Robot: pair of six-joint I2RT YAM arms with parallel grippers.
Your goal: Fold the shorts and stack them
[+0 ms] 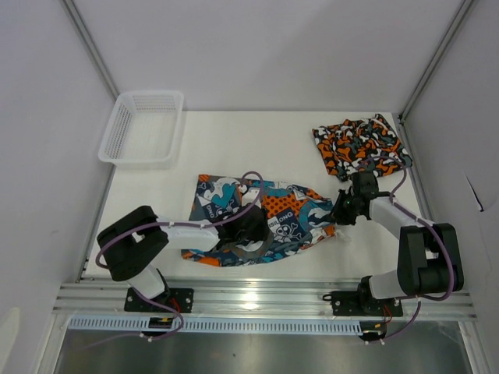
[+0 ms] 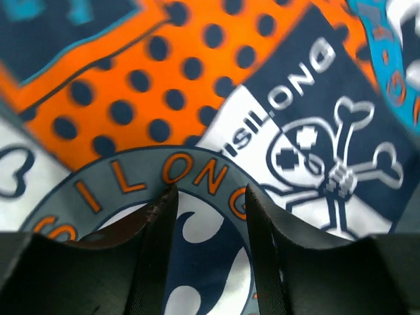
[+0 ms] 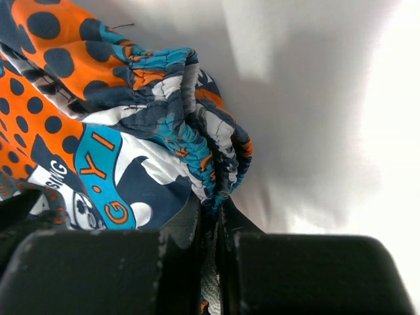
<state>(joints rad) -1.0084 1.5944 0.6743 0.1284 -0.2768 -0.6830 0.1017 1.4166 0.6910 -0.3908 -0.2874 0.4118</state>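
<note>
With the right fingers [image 3: 180, 224] pinching the gathered right edge of the blue-teal, orange and white cartoon-print fabric shorts [image 1: 295, 207] lying centrally on the tabletop [image 1: 234, 140], the spread left fingers [image 2: 154, 249] should pin the middle while that edge folds leftward, evenly.

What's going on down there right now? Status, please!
Left gripper open over cartoon shorts. Right gripper shut on their bunched edge. Camouflage shorts folded, far right. White basket well aside.

The cartoon-print shorts [image 1: 292, 218] are spread mid-frame, covered at the middle by the left end effector [image 1: 256, 232] and met at the right end by the right end effector [image 1: 341, 211]. The camouflage shorts [image 1: 361, 146] are laid upper right.
</note>
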